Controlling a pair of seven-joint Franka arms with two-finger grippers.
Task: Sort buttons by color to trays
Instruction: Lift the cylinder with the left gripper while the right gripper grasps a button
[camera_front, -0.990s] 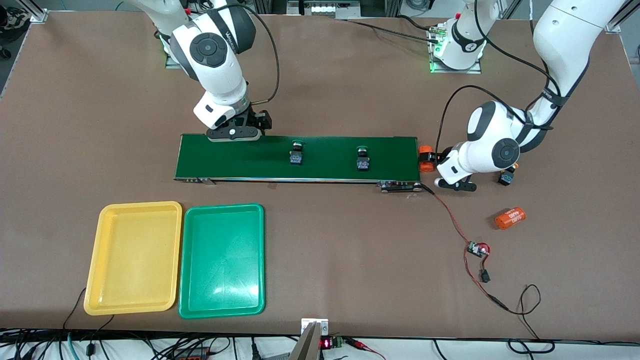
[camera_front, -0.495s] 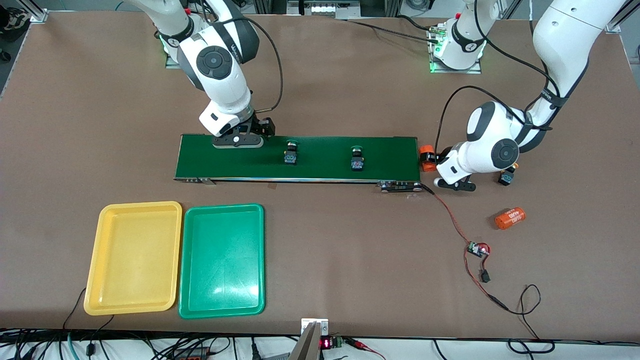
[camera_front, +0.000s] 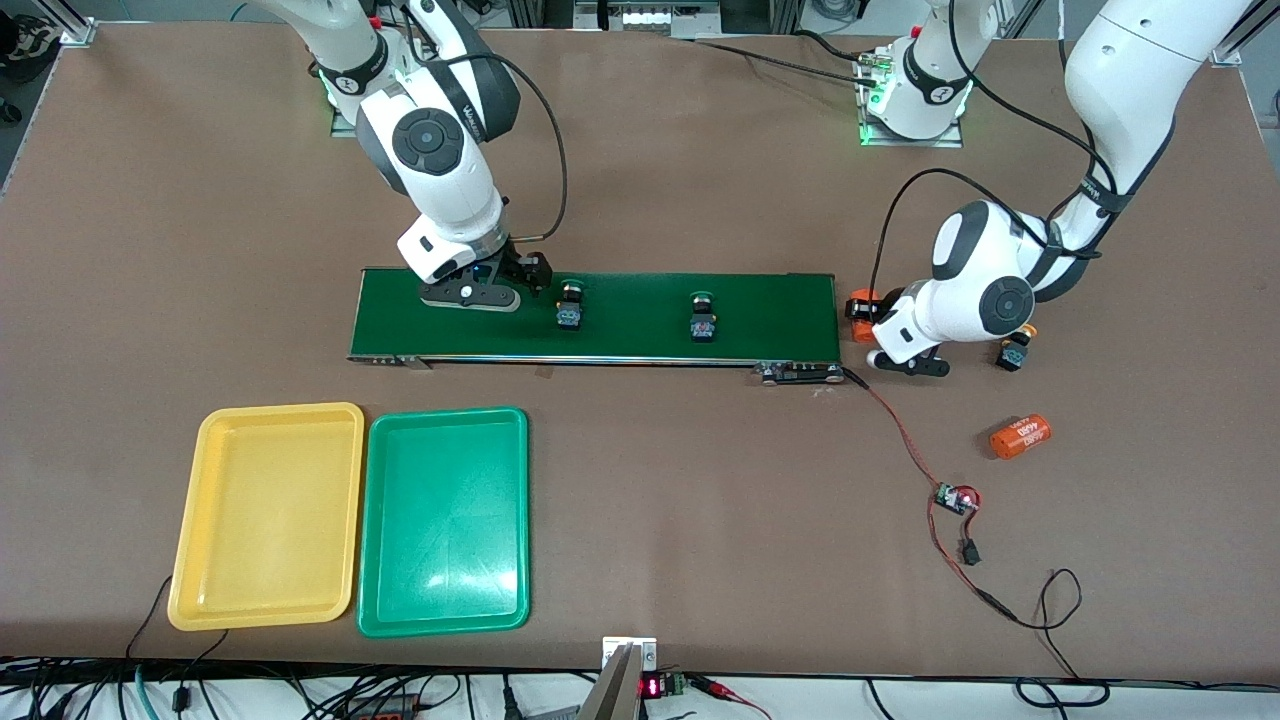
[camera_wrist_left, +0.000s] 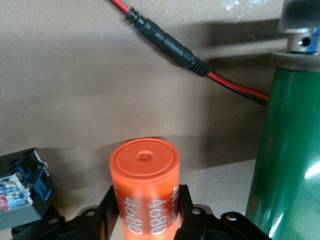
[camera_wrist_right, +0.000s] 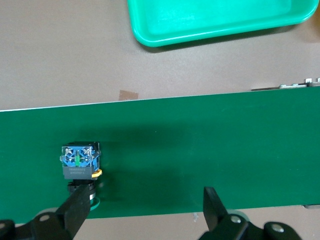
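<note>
White print "4680" is read on an orange cylinder (camera_wrist_left: 145, 185) pinched by the left gripper (camera_wrist_left: 145, 217). A green button (camera_wrist_right: 80, 165) is to one side of the wide-spread right gripper (camera_wrist_right: 142, 212) on the belt (camera_front: 640, 315).

The left gripper (camera_wrist_left: 145, 225) is cut off by the left wrist view's edge, so the lower part of the orange cylinder (camera_wrist_left: 145, 187) between its fingertips is not shown. In the front view, the left arm's wrist hides most of that cylinder and part of the yellow-capped button (camera_front: 1014, 352) beside it.
</note>
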